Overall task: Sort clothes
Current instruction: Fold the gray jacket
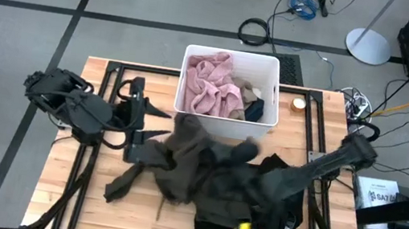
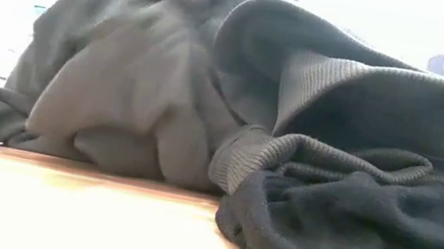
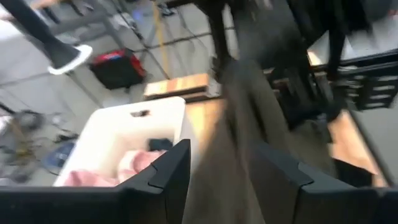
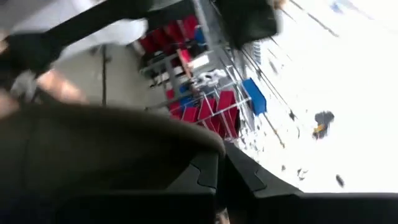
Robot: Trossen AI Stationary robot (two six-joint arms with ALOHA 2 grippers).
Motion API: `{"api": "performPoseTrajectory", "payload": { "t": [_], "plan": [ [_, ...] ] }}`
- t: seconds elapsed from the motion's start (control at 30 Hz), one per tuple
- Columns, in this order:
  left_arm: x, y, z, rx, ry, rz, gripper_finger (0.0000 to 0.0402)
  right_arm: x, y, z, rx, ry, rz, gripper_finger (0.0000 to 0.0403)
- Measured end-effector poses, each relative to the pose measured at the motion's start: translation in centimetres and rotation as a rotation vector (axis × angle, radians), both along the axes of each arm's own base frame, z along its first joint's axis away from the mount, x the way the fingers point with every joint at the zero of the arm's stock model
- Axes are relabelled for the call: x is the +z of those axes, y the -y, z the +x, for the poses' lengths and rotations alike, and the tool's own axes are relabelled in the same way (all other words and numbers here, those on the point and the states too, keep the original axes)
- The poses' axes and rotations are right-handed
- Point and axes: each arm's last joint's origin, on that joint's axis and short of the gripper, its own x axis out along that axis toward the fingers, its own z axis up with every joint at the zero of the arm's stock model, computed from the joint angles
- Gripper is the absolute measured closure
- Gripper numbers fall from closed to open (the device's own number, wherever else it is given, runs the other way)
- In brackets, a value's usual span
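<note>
A: Two piles, by my count: the white bin (image 1: 268, 112) at the far edge of the tabletop (image 1: 80, 185) already holds the fuzzy pink garment (image 1: 210, 85), with a bit of beige (image 1: 247, 93) and something dark (image 1: 254, 112) tucked beside it.

B: And what's left?

A: The olive-green garment (image 1: 182, 153) is lifted up just in front of the bin, its lower part hanging to the tabletop, and the black garment (image 1: 284, 193) is bunched against it on the right (from table level the two press together, olive on the left, black on the right).

B: So roughly half sorted?

A: That's my judgement; two bulky pieces remain outside the bin.

B: What about the arms?

A: The left claw (image 3: 221, 180) sits at the olive garment's left edge with its fingers parted; a strip of olive cloth hangs between them, apparently not pinched. The right claw (image 4: 221, 168) has its fingers pressed together over the black and olive fabric; whether any cloth is caught in them, I can't tell
</note>
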Motion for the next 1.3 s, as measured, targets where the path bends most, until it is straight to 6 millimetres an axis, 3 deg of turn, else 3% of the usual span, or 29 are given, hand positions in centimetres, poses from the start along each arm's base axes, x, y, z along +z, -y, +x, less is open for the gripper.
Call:
{"api": "performPoseTrajectory", "payload": {
  "t": [0.23, 0.4, 0.57, 0.7, 0.83, 0.97, 1.1, 1.3],
  "plan": [
    [-1.3, 1.9, -0.6, -0.048, -0.07, -0.055, 0.0238, 8.5, 2.2, -7.3, 0.057, 0.223, 0.149, 0.0403],
    [-4.6, 4.7, 0.7, -0.065, -0.135, -0.091, 0.0238, 11.8, 5.0, -11.6, 0.054, 0.334, 0.248, 0.0403],
    [-11.2, 9.1, 3.4, -0.091, -0.125, -0.123, 0.0238, 12.8, 7.2, -13.9, 0.011, 0.363, 0.316, 0.0403],
    [-17.4, 11.3, 6.0, -0.091, 0.048, -0.292, 0.0238, 12.8, 7.9, -14.8, -0.011, 0.359, 0.35, 0.0403],
    [-23.4, 11.5, 8.0, -0.129, 0.278, -0.502, 0.0238, 12.6, 7.8, -14.7, -0.025, 0.334, 0.345, 0.0403],
    [-28.3, 10.6, 8.5, 0.014, 0.295, -0.52, 0.0238, 12.5, 7.7, -14.6, -0.025, 0.333, 0.346, 0.0403],
    [-31.8, 11.2, 9.5, 0.097, 0.274, -0.467, 0.0238, 12.5, 7.7, -14.5, -0.025, 0.327, 0.342, 0.0403],
    [-35.2, 11.2, 10.8, 0.117, 0.239, -0.395, 0.0238, 12.5, 7.7, -14.6, -0.025, 0.328, 0.343, 0.0403]
  ]
}}
